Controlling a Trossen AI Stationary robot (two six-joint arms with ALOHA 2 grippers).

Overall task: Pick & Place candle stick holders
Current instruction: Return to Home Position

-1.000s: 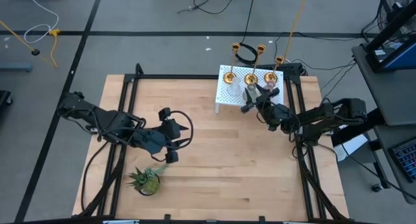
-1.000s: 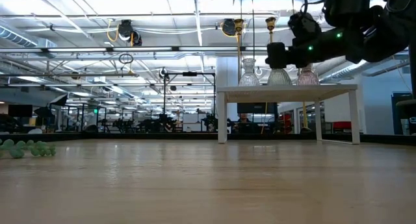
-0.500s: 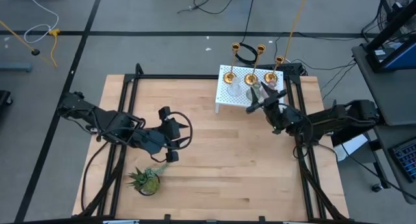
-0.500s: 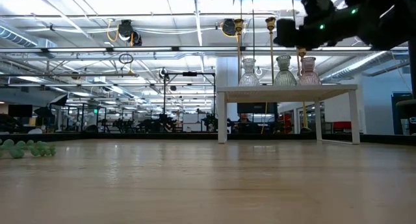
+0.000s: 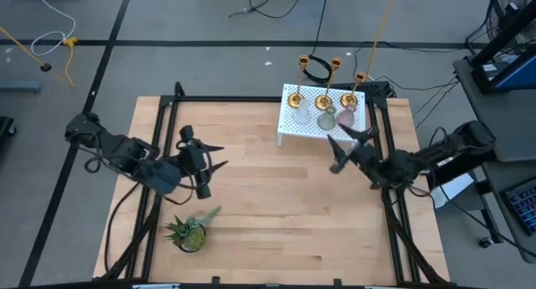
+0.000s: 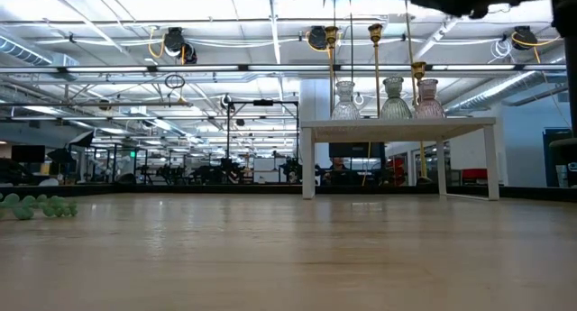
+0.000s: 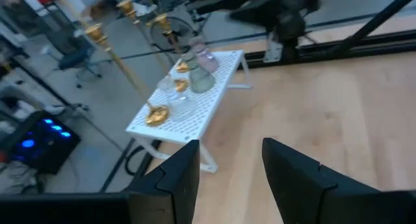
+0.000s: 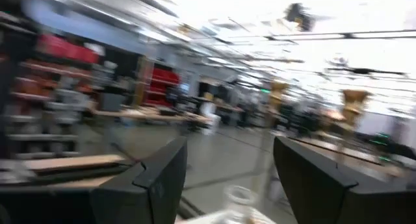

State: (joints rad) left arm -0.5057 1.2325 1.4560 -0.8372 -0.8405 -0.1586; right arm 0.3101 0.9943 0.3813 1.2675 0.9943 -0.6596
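The candle stick holders stand on a white perforated stand (image 5: 289, 126) at the table's far right. Three brass ones (image 5: 323, 99) are at its far side, and three glass ones (image 5: 327, 119) stand on their bases in front of them. The low view shows the glass row (image 6: 394, 99) and the brass stems (image 6: 375, 41). My right gripper (image 5: 345, 148) hovers open just near of the stand, holding nothing. My left gripper (image 5: 211, 159) is open over the table's left middle and faces the stand (image 7: 214, 97).
A small spiky green potted plant (image 5: 188, 230) stands near the table's front left, and it shows at the low view's left edge (image 6: 36, 205). Bare wood (image 5: 276, 205) lies between the two arms. Black frame rails (image 5: 394, 230) run along the table's left and right sides.
My right gripper has drawn back from the glass holders on the stand, toward the table's near edge and upward, and has tipped up; the holders stay where they were. My left gripper has risen, moved toward the table's left and far edge, and turned toward the stand.
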